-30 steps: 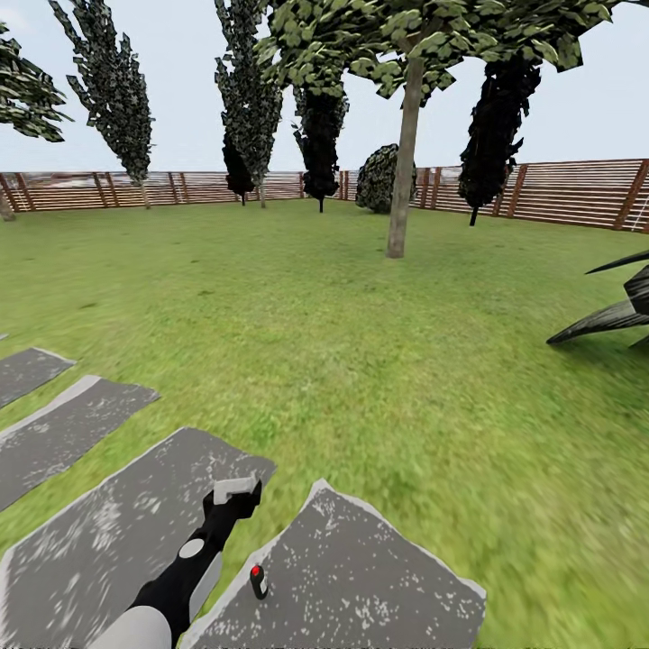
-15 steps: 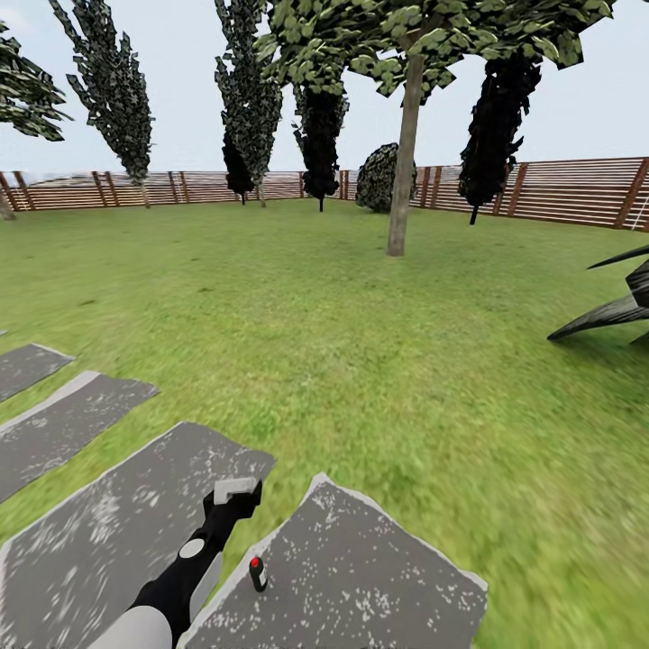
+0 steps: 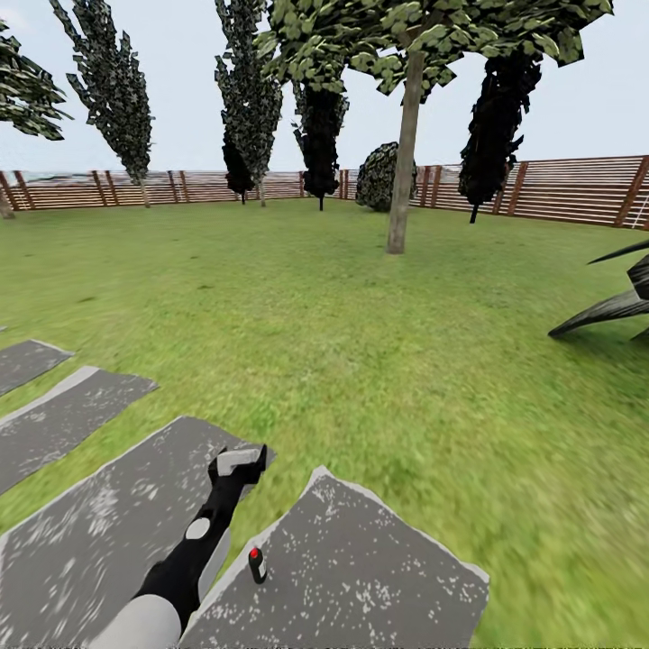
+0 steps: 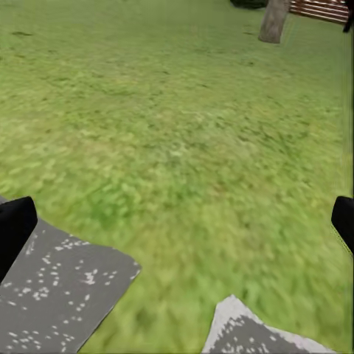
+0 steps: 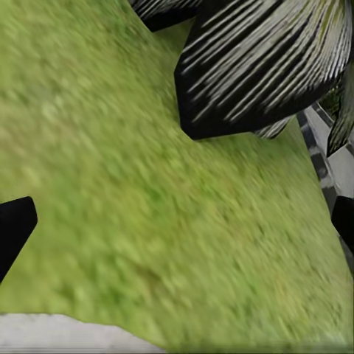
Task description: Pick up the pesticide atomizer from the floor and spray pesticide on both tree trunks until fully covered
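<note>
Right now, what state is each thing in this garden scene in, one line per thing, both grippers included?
Tiny black spray bottle with red top: upright on a grey paving slab, not held.
Left gripper: jaws open, empty, apart from the bottle.
Right gripper: jaws open, empty, over grass.
Tall tree with bare grey-brown trunk: standing upright, far across the lawn.

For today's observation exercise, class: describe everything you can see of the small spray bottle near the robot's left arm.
The pesticide atomizer is a tiny dark bottle with a red top, standing roughly upright, leaning slightly. It sits at the near left edge of a grey speckled paving slab, beside the strip of grass between two slabs. Nothing holds it: the left gripper is apart from it, further forward. Any label is too small to make out.
</note>
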Tool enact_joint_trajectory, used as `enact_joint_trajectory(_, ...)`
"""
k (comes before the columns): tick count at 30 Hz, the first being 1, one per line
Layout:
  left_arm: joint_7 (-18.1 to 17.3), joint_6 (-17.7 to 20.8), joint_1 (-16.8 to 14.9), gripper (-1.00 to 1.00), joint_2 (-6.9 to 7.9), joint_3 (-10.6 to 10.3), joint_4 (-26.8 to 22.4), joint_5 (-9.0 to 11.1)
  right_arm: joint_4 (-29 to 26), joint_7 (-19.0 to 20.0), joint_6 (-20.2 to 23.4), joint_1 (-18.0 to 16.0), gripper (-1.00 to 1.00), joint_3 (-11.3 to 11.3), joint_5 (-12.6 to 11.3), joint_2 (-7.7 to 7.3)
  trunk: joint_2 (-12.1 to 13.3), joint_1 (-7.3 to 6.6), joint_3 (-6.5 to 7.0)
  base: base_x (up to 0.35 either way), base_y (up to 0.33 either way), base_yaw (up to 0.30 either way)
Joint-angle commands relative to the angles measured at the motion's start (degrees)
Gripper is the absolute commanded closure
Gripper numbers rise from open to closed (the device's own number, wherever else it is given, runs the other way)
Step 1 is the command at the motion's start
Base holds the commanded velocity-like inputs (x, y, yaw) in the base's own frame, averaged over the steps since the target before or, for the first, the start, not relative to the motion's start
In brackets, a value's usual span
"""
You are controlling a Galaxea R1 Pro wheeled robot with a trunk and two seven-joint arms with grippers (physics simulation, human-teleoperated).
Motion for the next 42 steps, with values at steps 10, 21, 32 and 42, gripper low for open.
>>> enact_joint_trajectory(10,0.0,-4.02,0.0,-1.0,-0.36,0.12,-1.06,-0.15,0.13,0.04,-0.01,0.0,-1.0,0.15,0.15,0.0,-4.03,2.2,-1.8,0.0,0.0,0.0)
enact_joint_trajectory(21,0.0,-10.36,0.0,-1.0,-0.32,0.27,1.59,-0.09,0.13,0.04,-0.01,0.0,-1.0,0.19,0.23,0.01,-5.34,3.07,-4.11,0.0,0.0,0.0)
enact_joint_trajectory(32,0.0,-18.21,0.0,-1.0,-0.64,0.29,7.48,-0.01,0.18,0.14,-0.01,0.0,-1.0,0.19,0.27,0.09,-5.48,3.35,-6.55,0.0,0.0,0.0)
enact_joint_trajectory(42,-0.02,-18.86,0.0,-1.0,-0.76,0.18,8.69,0.03,0.21,0.21,-0.01,0.0,-1.0,0.21,0.27,0.09,-5.62,3.61,-8.76,0.0,0.0,0.0)
